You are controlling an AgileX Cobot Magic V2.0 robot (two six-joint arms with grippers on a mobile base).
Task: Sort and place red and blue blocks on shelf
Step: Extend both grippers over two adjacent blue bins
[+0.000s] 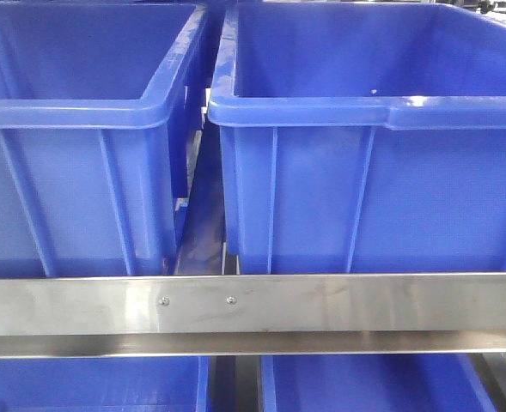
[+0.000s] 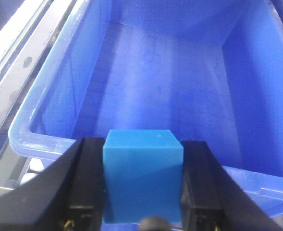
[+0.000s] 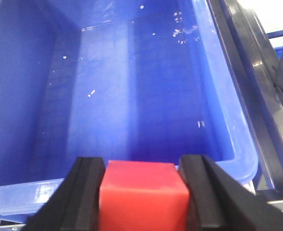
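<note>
In the left wrist view my left gripper (image 2: 142,144) is shut on the blue block (image 2: 142,175), a plain cube held between both black fingers just above the near rim of a large blue bin (image 2: 45,139). The right wrist view has my right gripper (image 3: 142,166) shut on the red block (image 3: 142,195), held over the near rim of another blue bin (image 3: 237,163). Across the front view runs the shelf's flat steel front rail (image 1: 338,302) with two small screws. Neither gripper nor block appears in that front view.
Two large blue bins (image 1: 81,112) (image 1: 381,112) stand side by side on the shelf behind the rail, a narrow gap between them. More blue bins (image 1: 89,386) sit on the level below. Steel rack frames run along the bins' outer sides (image 2: 16,62) (image 3: 261,86).
</note>
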